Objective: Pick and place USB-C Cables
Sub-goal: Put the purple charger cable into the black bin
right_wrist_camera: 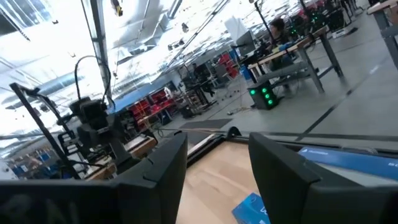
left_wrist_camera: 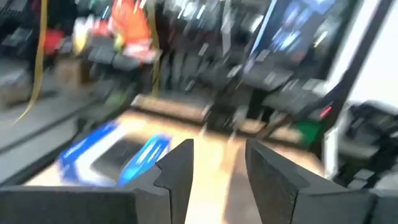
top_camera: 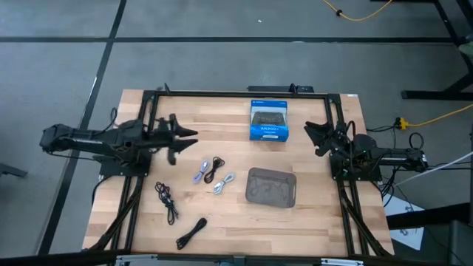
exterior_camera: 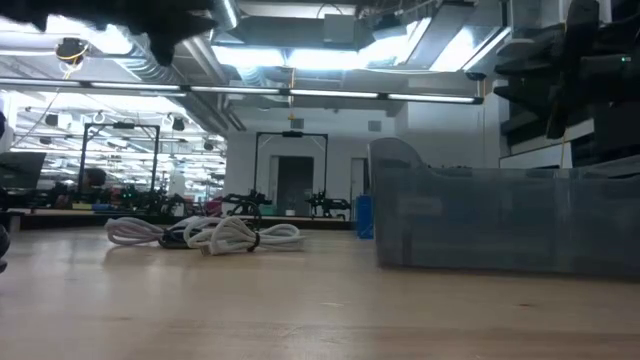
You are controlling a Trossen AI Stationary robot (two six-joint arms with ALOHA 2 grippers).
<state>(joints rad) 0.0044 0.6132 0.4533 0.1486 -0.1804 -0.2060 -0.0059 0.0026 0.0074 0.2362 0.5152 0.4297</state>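
Five small cable bundles lie loose on the wooden table. A light grey cable (top_camera: 199,173), a black cable (top_camera: 214,169) and a white cable (top_camera: 224,182) lie together left of the grey tray (top_camera: 271,187). Two more black cables (top_camera: 166,199) (top_camera: 191,233) lie nearer the near edge. In the low view, the white cable (exterior_camera: 240,236) and the grey cable (exterior_camera: 135,231) rest flat beside the tray (exterior_camera: 500,215). My left gripper (top_camera: 185,144) (left_wrist_camera: 217,168) hovers open above the table, on the far-left side of the cables. My right gripper (top_camera: 312,137) (right_wrist_camera: 214,168) waits open at the right side.
A blue box with a controller pictured on it (top_camera: 267,120) lies near the far edge, between the two grippers, and shows in both wrist views (left_wrist_camera: 118,155) (right_wrist_camera: 323,158). A black frame (top_camera: 222,94) runs around the table's edges.
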